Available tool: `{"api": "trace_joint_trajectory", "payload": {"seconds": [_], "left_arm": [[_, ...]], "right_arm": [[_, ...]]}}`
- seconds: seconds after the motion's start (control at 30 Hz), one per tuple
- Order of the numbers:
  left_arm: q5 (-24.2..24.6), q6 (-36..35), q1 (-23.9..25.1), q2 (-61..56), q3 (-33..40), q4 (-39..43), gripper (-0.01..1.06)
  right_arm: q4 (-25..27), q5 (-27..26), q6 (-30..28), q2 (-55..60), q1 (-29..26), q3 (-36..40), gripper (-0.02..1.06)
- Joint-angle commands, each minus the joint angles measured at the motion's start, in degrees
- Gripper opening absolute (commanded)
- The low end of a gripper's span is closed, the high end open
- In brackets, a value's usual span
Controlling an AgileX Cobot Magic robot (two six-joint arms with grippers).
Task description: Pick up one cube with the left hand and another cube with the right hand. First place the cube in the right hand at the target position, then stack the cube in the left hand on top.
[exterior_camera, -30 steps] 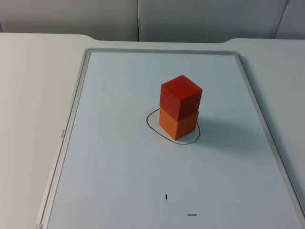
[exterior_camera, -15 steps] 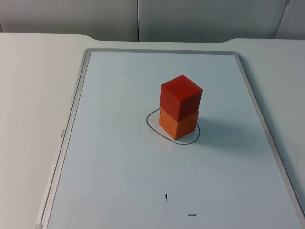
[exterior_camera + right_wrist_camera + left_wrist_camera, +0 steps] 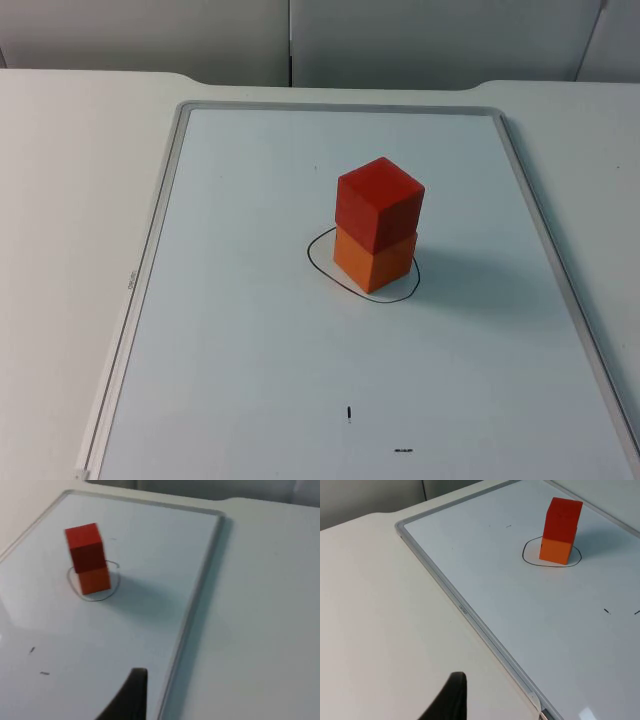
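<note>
Red cube (image 3: 379, 202) stacked on orange cube (image 3: 373, 262) inside drawn circle (image 3: 320, 262), unchanged from earlier, gripper states unclear.

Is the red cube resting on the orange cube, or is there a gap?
Touching. In the top view the red cube sits directly on the orange cube with no gap; the left wrist view agrees.

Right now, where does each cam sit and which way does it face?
Top: fixed above, looks down and forward at the whiteboard; red cube on orange cube in the circle.
Left wrist: off the board's side, facing the stack; one black fingertip.
Right wrist: off the opposite side, facing the stack; one fingertip.
All share the stack.
</note>
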Motion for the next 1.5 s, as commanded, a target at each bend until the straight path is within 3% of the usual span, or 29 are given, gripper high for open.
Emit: {"api": "trace_joint_trajectory", "payload": {"seconds": [0.0,0.13,0.23,0.83,1.27,1.47], "left_arm": [[-0.33,-0.12,-0.26,-0.22,0.13,-0.44,1.05],[-0.33,-0.12,-0.26,-0.22,0.13,-0.44,1.05],[-0.33,-0.12,-0.26,-0.22,0.13,-0.44,1.05],[-0.33,-0.12,0.70,-0.22,0.13,-0.57,1.05],[-0.33,-0.12,23.28,-0.22,0.13,-0.57,1.05],[-0.33,-0.12,29.59,-0.22,0.13,-0.57,1.05]], "right_arm": [[0.09,-0.43,-0.49,-0.19,-5.33,0.53,1.05],[0.09,-0.43,-0.49,-0.19,-10.84,0.53,1.05],[0.09,-0.43,-0.49,-0.19,-12.05,0.53,1.05],[0.20,-0.43,-0.49,-0.19,-12.17,0.53,1.05],[0.20,-0.43,-0.49,-0.19,-12.17,0.53,1.05],[0.20,-0.43,-0.49,-0.19,-12.17,0.53,1.05]]}}
